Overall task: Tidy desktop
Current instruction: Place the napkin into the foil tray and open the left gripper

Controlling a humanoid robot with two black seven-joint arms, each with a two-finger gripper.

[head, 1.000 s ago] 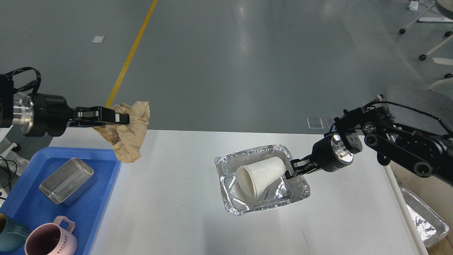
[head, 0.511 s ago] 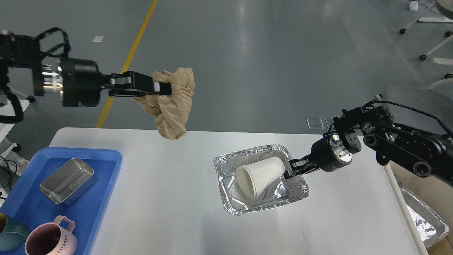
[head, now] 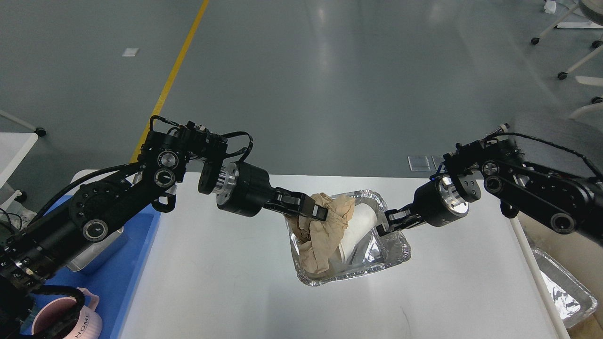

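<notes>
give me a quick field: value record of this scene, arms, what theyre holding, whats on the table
left gripper: shut on the crumpled brown paper, over the foil tray
right gripper: shut on the far right rim of the foil tray
foil tray contents: white paper cup on its side, brown paper hanging over and partly hiding it
desktop: white, foil tray near its middle
blue tray: at the left edge, mostly hidden by the left arm
pink mug: in the blue tray, bottom left
second foil tray: off the desktop, lower right
</notes>
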